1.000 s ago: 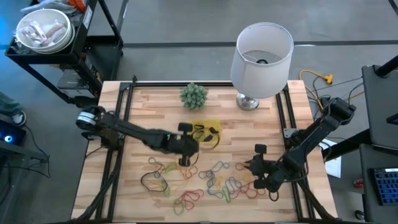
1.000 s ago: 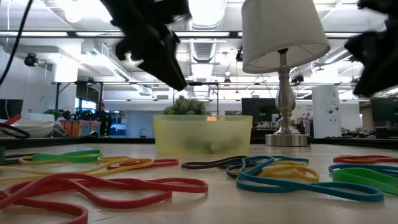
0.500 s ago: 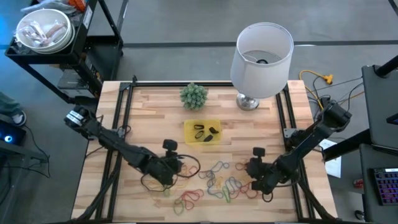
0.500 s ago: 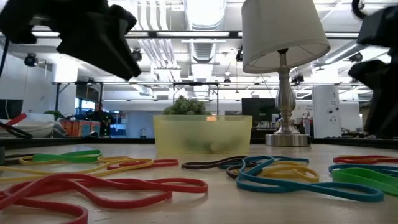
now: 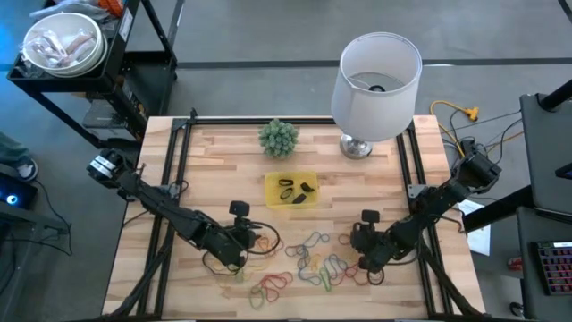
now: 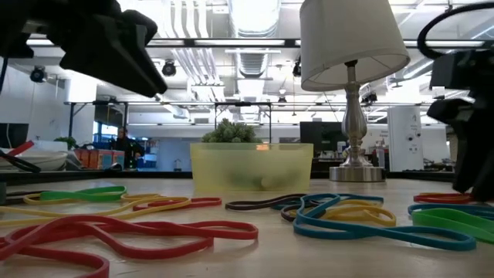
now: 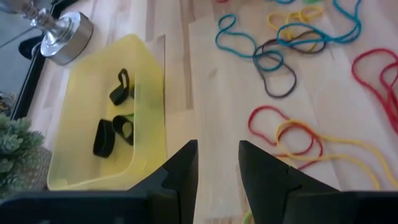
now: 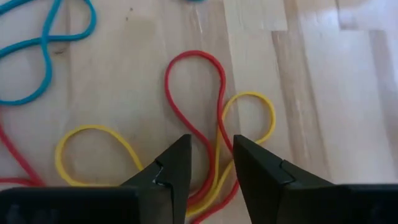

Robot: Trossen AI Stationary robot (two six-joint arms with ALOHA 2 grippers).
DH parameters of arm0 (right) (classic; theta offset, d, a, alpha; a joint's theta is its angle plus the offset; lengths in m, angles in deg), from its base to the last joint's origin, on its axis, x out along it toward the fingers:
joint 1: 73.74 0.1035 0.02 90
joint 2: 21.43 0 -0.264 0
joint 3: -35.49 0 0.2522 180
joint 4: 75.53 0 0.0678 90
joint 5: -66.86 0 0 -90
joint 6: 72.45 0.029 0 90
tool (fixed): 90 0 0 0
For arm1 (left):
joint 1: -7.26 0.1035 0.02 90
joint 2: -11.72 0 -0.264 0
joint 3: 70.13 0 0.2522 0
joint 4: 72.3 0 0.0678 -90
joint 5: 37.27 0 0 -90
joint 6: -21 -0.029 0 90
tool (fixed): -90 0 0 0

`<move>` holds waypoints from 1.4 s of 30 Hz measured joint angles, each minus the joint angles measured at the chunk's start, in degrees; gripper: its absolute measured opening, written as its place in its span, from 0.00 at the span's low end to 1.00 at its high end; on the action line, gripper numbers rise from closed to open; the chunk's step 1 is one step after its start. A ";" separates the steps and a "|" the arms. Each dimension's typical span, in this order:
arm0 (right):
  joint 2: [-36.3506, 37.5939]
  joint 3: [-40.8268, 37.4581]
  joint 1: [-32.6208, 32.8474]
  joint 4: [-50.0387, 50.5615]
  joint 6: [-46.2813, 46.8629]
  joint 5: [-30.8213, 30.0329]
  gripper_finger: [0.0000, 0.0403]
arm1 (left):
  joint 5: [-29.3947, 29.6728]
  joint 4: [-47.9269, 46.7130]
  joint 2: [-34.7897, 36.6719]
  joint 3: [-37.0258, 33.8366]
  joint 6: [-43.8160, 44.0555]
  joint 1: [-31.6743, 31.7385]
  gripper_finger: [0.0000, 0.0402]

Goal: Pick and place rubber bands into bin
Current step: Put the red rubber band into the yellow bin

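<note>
The left arm has moved across from near the small yellow plastic bin (image 5: 291, 190) toward the scattered coloured rubber bands (image 5: 313, 264) on the wooden desk (image 5: 214, 152), and the right arm has dropped toward them. Your left pincer (image 7: 217, 171) and right pincer (image 8: 208, 165) hover spread; next, pinch one loop with the right.

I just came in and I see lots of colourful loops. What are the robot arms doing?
Two robot arms are tidying rubber bands into a little yellow bin. A few dark bands already lie in the bin, but most are spread over the table. The left gripper is well above the bands and open. The right gripper is open right above a red and a yellow band.
</note>
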 joint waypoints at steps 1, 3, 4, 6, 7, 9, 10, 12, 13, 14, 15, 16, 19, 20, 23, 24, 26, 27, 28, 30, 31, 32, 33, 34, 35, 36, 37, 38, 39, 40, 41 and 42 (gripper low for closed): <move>-0.01 -0.16 -0.31 -0.28 0.19 0.62 0.27 | 0.02 -0.03 0.13 -0.03 0.02 -0.03 0.25; 0.11 -0.52 -0.86 -0.62 0.38 1.26 0.27 | 0.00 0.44 0.14 -0.01 0.02 -0.03 0.25; 0.11 -0.68 -1.05 -0.83 0.40 1.46 0.26 | -0.03 0.34 0.14 -0.02 0.01 -0.08 0.25; 0.18 -0.80 -1.17 -1.02 0.34 2.03 0.25 | -0.02 0.29 0.14 -0.03 0.00 -0.10 0.25; 0.23 -0.83 -1.19 -1.06 0.31 2.41 0.25 | -0.02 0.41 0.14 -0.03 0.01 -0.10 0.25; 0.24 -0.83 -1.24 -1.10 0.33 2.89 0.23 | -0.02 0.29 0.14 -0.03 0.00 -0.10 0.25; 0.24 -0.83 -1.25 -1.15 0.37 3.39 0.22 | -0.02 0.33 0.14 -0.03 -0.02 -0.10 0.25; 0.24 -0.88 -1.28 -1.19 0.58 4.19 0.18 | -0.02 0.30 0.14 -0.03 -0.02 -0.10 0.25; 0.21 -0.89 -1.28 -1.19 0.56 4.36 0.16 | -0.02 0.31 0.14 -0.03 -0.02 -0.10 0.25; 0.15 -0.89 -1.28 -1.22 0.44 4.38 0.13 | -0.02 0.32 0.14 -0.03 -0.02 -0.10 0.25; 0.15 -0.89 -1.28 -1.25 -0.03 4.43 0.10 | -0.02 0.28 0.14 -0.03 -0.02 -0.10 0.25; 0.15 -0.89 -1.26 -1.27 -0.66 4.61 0.08 | -0.02 0.30 0.14 -0.03 -0.02 -0.10 0.25; 0.53 -0.98 -1.13 -1.32 -1.81 4.25 0.03 | -0.02 0.29 0.14 -0.03 -0.02 -0.10 0.25; 0.84 -1.02 -1.04 -1.32 -1.94 3.91 0.03 | -0.03 0.28 0.11 -0.03 -0.02 -0.10 0.25; 2.40 -1.30 -1.04 -0.32 -2.68 3.26 0.02 | -0.02 0.28 0.11 -0.03 -0.04 -0.10 0.25; 2.99 -1.33 -1.04 -0.15 -2.95 2.80 0.02 | -0.04 0.28 0.11 -0.03 -0.02 -0.10 0.25; 4.25 -0.99 -1.04 -0.51 -3.98 2.16 0.02 | -0.04 0.22 0.09 -0.03 -0.02 -0.10 0.25; 4.66 -0.71 -1.04 -0.68 -4.35 1.96 0.02 | -0.04 0.18 0.09 -0.03 -0.02 -0.10 0.25; 5.07 -0.52 -1.04 -0.76 -4.68 1.86 0.02 | -0.04 0.17 0.09 -0.03 -0.02 -0.10 0.25; 5.92 -0.29 -1.04 -0.69 -5.24 1.43 0.02 | -0.04 0.17 0.09 -0.03 -0.02 -0.10 0.25; 6.27 -0.11 -1.04 -0.83 -5.32 1.10 0.02 | -0.04 0.17 0.09 -0.03 0.00 -0.10 0.25; 6.42 0.09 -1.04 -0.95 -5.55 0.89 0.02 | -0.04 0.17 0.07 -0.03 -0.02 -0.11 0.25; 6.54 0.26 -1.02 -1.00 -6.01 0.46 0.02 | -0.04 0.17 0.07 -0.03 0.00 -0.10 0.25; 6.56 0.42 -0.84 -0.98 -6.76 -0.09 0.02 | -0.04 0.22 0.07 -0.03 -0.02 -0.12 0.25; 6.56 0.64 -0.69 -0.99 -7.62 -0.95 0.02 | -0.04 0.22 0.07 -0.03 -0.01 -0.11 0.25; 6.56 0.96 -0.55 -1.07 -8.53 -2.03 0.02 | -0.04 0.22 0.07 -0.03 0.00 -0.11 0.25; 6.57 1.29 -0.34 -1.20 -9.44 -3.47 0.02 | -0.04 0.22 0.07 -0.03 -0.01 -0.12 0.25; 6.60 1.59 -0.15 -1.23 -10.53 -5.00 0.02 | -0.04 0.22 0.07 -0.03 0.00 -0.12 0.25; 6.60 1.93 0.14 -1.25 -11.69 -6.79 0.02 | -0.02 0.23 0.07 -0.03 0.00 -0.12 0.25; 6.60 2.29 0.44 -1.25 -12.83 -8.61 0.02 | 0.02 0.24 0.07 -0.03 0.00 -0.11 0.25; 6.60 2.72 0.61 -1.34 -14.15 -10.40 0.02 | 0.02 0.24 0.07 -0.03 0.00 -0.12 0.25; 6.60 3.15 0.83 -1.46 -15.29 -12.22 0.02 | 0.04 0.28 0.07 -0.03 0.02 -0.12 0.25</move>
